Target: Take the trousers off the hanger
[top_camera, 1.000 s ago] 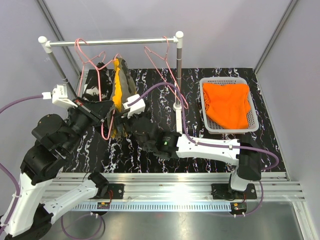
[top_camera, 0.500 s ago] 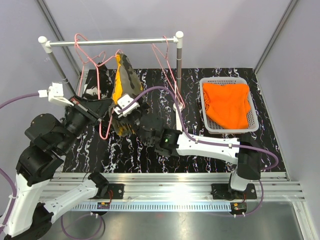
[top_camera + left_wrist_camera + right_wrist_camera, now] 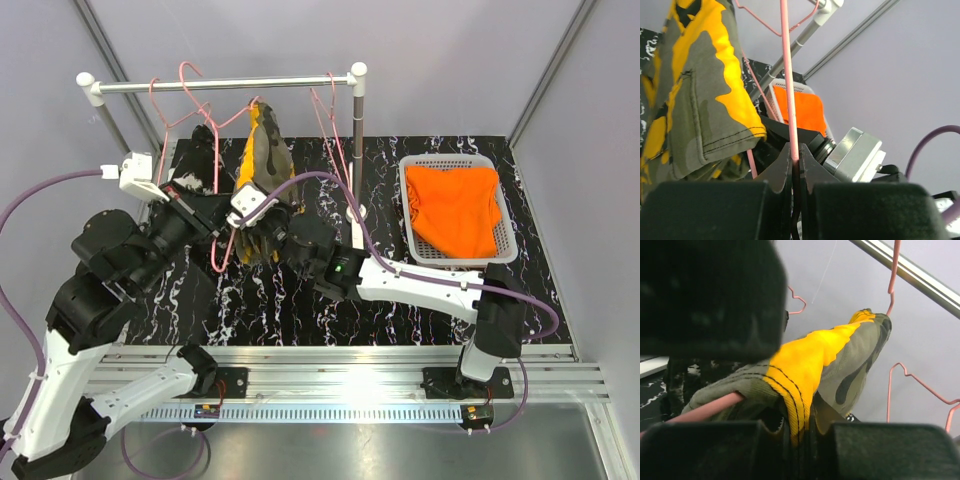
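Note:
The olive camouflage trousers [image 3: 265, 165] with orange patches hang over a pink wire hanger [image 3: 222, 252] below the rail. My left gripper [image 3: 222, 224] is shut on that hanger's wire [image 3: 791, 125], just left of the cloth [image 3: 695, 95]. My right gripper [image 3: 258, 228] is shut on the trousers' orange-and-olive hem [image 3: 800, 390], beside the hanger's pink bar [image 3: 707, 409]. Black speckled trousers [image 3: 200, 160] hang further left. The plain orange trousers [image 3: 455, 208] lie in the basket.
The rack's rail [image 3: 250, 84] runs across the back on two posts, the right post [image 3: 357, 140] standing mid-table. Bare pink hangers [image 3: 330, 125] hang near it. A grey basket [image 3: 412, 240] sits at the right on the black marbled tabletop [image 3: 300, 300].
The right arm rose and moved toward the rail; the left shifted slightly, carrying hanger and camouflage trousers with it. The right gripper went from wide open to shut on the trousers' hem.

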